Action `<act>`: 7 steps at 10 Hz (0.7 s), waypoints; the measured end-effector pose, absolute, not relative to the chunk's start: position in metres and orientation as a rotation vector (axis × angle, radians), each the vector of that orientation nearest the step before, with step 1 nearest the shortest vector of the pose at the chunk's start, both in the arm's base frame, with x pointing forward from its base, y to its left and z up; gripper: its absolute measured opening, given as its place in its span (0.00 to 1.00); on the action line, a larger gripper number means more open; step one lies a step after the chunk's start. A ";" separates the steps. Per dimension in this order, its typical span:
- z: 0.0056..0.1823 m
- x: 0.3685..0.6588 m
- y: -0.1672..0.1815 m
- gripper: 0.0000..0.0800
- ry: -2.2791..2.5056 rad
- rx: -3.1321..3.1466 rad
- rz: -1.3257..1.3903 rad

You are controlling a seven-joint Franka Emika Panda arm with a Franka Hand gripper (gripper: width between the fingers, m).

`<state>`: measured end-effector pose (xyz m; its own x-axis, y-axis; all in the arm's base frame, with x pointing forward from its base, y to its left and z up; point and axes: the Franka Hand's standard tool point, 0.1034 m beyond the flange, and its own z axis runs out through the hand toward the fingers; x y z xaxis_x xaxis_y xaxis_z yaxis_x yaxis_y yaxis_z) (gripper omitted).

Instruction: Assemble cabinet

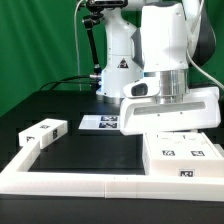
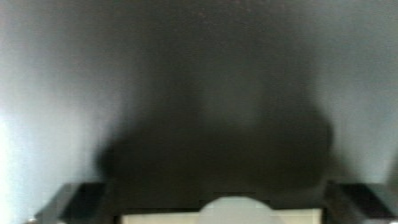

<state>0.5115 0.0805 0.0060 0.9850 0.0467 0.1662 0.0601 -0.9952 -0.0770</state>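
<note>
The cabinet [image 1: 180, 155] is a white blocky box with square tags on its top and front, at the exterior view's right near the front. My gripper [image 1: 172, 118] hangs just behind it, its fingertips down near the table top. A smaller white tagged cabinet piece [image 1: 45, 132] lies apart at the exterior view's left. The wrist view is blurred and dark. In it my gripper [image 2: 222, 206] has dark fingers [image 2: 75, 202] standing wide apart, with a pale flat surface and a rounded white knob [image 2: 231, 212] between them, not touching either finger.
The marker board [image 1: 100, 123] lies flat at the back, in front of the robot base [image 1: 118, 70]. A long low white border rail [image 1: 70, 185] runs along the front of the black table. A green curtain is behind.
</note>
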 end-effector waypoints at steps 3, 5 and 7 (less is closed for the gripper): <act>0.005 0.508 0.081 0.35 -0.105 -3.050 -0.246; 0.005 0.496 0.082 0.13 -0.137 -3.053 -0.230; 0.011 0.488 0.081 0.01 -0.175 -3.056 -0.228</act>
<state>0.4882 0.0814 0.0111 0.9825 0.1079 0.1517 0.1187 -0.9909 -0.0636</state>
